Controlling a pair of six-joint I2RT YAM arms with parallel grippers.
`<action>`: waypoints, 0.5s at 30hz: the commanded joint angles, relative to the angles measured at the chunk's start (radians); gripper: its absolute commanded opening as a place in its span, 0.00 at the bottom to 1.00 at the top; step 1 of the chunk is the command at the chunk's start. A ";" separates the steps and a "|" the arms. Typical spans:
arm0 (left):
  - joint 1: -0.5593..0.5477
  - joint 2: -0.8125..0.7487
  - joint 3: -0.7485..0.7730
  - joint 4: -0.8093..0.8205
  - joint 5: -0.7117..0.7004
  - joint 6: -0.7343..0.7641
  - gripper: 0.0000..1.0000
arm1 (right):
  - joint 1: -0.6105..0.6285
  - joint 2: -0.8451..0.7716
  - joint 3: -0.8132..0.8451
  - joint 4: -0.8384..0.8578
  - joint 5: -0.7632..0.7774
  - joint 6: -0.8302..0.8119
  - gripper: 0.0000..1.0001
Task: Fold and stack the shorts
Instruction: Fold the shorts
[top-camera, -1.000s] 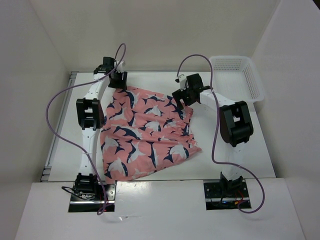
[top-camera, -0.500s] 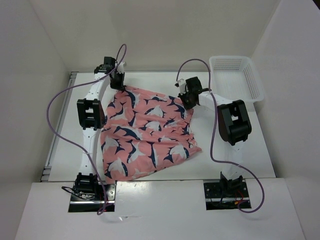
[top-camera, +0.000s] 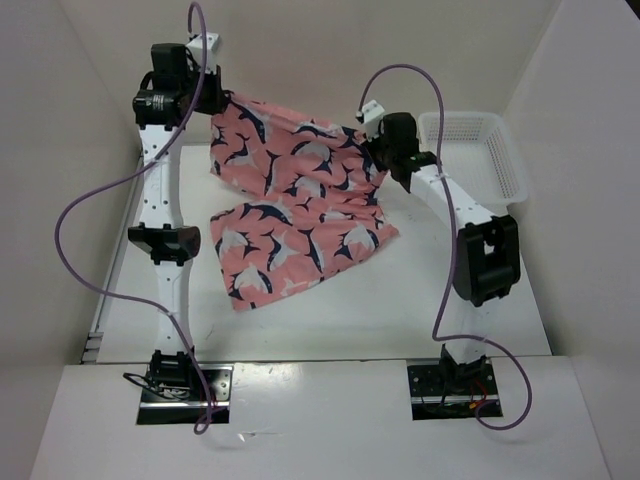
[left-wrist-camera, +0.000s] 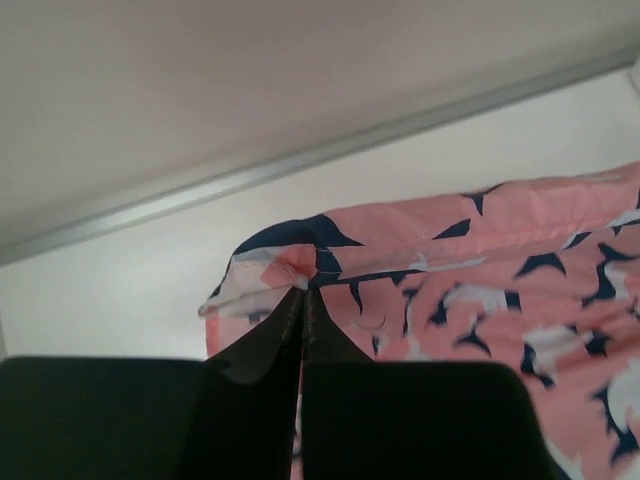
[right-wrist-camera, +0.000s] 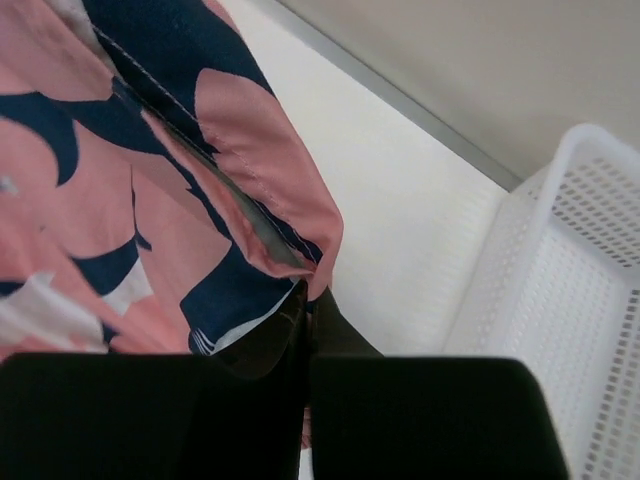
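The lower hem of the shorts is lying on the bench while the rest is hanging stretched above it. The left claw is pinching one far corner and the right claw the other, near the white basket.

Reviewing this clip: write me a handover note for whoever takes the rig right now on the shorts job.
Left gripper: shut on the left far corner of the shorts.
Right gripper: shut on the right far corner.
Shorts: far edge held up, stretched between the two arms; near half appears to drape onto the table. The white basket sits at the far right, apart from the shorts.
Done: both corners gripped and raised.
Left: no fold shows yet; fold the shorts, then stack them.
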 joint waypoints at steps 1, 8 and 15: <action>0.033 0.016 0.005 -0.273 -0.003 0.004 0.00 | 0.025 -0.113 -0.125 -0.035 0.025 -0.168 0.00; 0.035 -0.488 -1.013 -0.050 0.019 0.004 0.00 | 0.057 -0.340 -0.429 -0.058 -0.048 -0.304 0.00; -0.065 -0.886 -1.611 0.160 -0.108 0.004 0.00 | 0.108 -0.479 -0.611 -0.089 -0.094 -0.429 0.00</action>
